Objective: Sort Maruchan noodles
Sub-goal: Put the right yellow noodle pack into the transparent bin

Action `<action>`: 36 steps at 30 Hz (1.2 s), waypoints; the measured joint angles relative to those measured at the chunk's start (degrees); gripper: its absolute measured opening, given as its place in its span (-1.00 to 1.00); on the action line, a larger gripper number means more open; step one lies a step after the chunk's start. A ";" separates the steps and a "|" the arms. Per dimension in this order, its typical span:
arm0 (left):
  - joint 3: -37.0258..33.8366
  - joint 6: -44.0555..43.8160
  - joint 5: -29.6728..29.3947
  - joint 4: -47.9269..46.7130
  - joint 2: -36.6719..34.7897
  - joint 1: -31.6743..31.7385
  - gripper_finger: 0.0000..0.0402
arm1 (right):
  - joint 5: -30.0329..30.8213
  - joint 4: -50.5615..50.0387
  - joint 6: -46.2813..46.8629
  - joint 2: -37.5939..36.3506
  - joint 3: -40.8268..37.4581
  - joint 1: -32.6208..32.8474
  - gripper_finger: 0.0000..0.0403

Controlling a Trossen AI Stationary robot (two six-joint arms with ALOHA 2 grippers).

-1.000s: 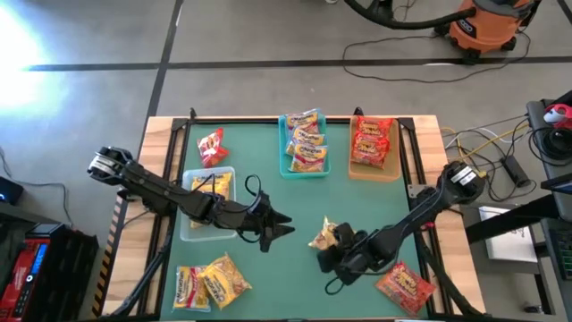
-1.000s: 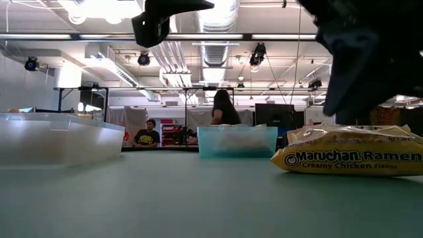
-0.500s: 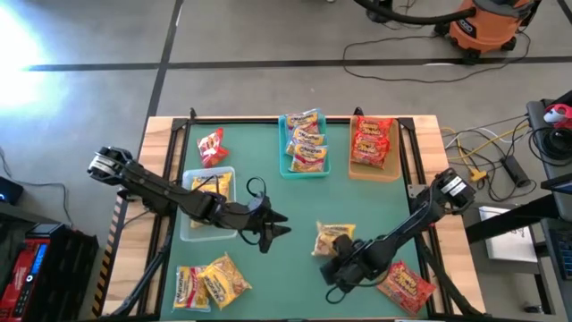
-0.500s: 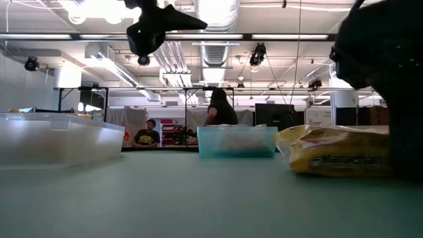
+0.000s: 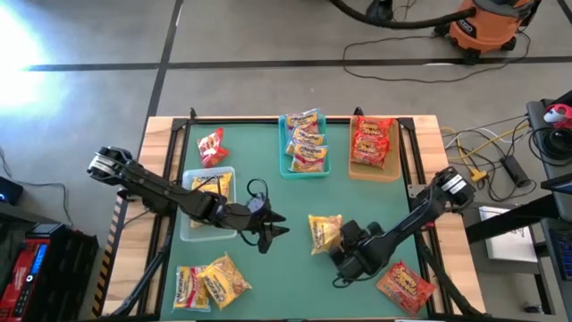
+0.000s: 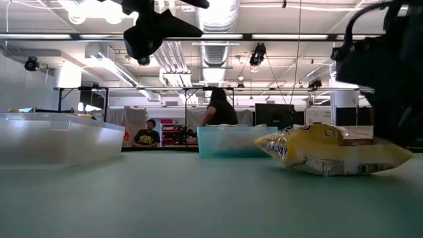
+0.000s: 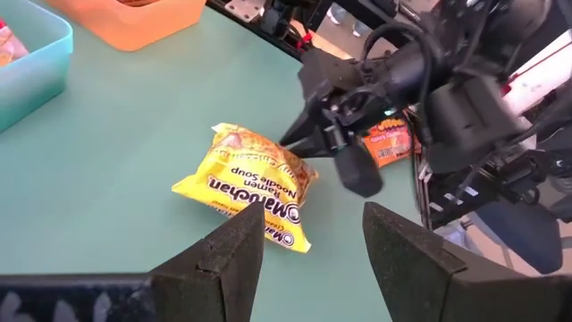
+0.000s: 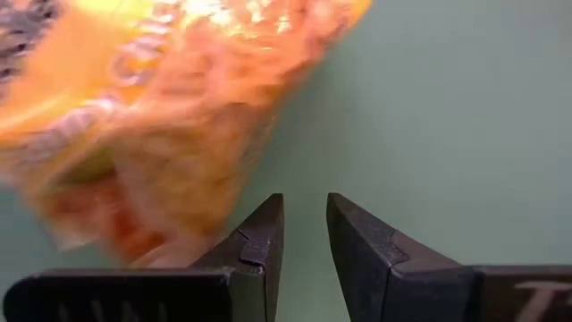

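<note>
On the left of the green worktop (image 5: 268, 179), the left claw (image 5: 273, 225) hangs above the surface past the clear tray (image 5: 207, 207), its fingers spread and holding nothing. From its wrist view the yellow packet (image 7: 248, 184) lies ahead of it and well apart, long axis running across the line of the fingers.

In the middle, that yellow packet (image 5: 324, 233) lies flat on the worktop, free of any grip, its long axis running roughly from the far edge toward the near one. In the low view it rests on the mat with one puffed end raised.

To the right, the right claw (image 5: 349, 240) sits just beside the packet's right edge, clearly the nearer of the two arms. Its fingers are drawn nearly together with a narrow gap, pinching nothing; the wrist view shows the packet off to one side of the tips, not between them. The right arm reaches in low from the worktop's right edge. A grasp would likely need the fingers widened and shifted across onto the packet.
</note>
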 joint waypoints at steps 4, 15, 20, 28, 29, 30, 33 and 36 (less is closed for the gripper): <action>-0.02 -0.40 0.00 0.02 0.34 0.00 -0.13 | -0.75 0.22 -1.44 -1.83 2.64 0.32 -0.61; -0.02 -11.75 2.60 0.99 6.72 -0.52 -0.13 | 4.53 0.33 -5.77 -1.74 4.14 -0.10 -0.61; -0.02 -15.24 3.30 4.37 10.01 -0.81 -0.13 | 4.82 1.18 -6.40 -1.74 2.59 -0.09 -0.61; -0.02 -17.95 3.52 13.11 13.75 -0.87 -0.13 | 5.31 4.08 -6.55 -1.74 -2.03 0.22 -0.61; -0.02 -18.52 3.50 13.27 14.05 -0.87 -0.13 | 5.91 5.04 -6.58 -1.74 -2.68 0.42 -0.61; -0.02 -19.02 3.46 13.86 14.52 -0.85 -0.13 | 6.67 6.25 -6.63 -1.74 -3.38 0.54 -0.61; 0.00 -22.13 2.22 15.07 15.92 -0.81 -0.13 | 9.50 10.33 -6.73 -1.74 -5.43 0.71 -0.61; 0.00 -24.71 1.35 16.70 18.13 -0.81 -0.13 | 11.20 13.78 -7.02 -1.74 -7.09 0.65 -0.61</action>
